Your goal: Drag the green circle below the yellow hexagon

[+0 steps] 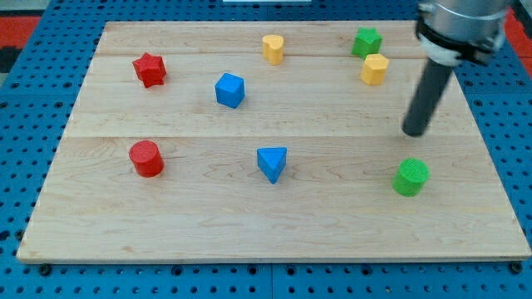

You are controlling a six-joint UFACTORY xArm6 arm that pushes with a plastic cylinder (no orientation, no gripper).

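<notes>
The green circle (411,177) is a short green cylinder at the lower right of the wooden board (166,232). The yellow hexagon (374,69) lies near the view's top right, well above the green circle and a little to its left. My tip (414,133) is the lower end of the dark rod. It stands just above the green circle in the view, apart from it, and to the lower right of the yellow hexagon.
A green star-like block (366,41) sits just above the yellow hexagon. A yellow heart-like block (273,48) is at top centre. A blue cube (229,90), a blue triangle (272,163), a red star (150,69) and a red cylinder (145,158) lie further left.
</notes>
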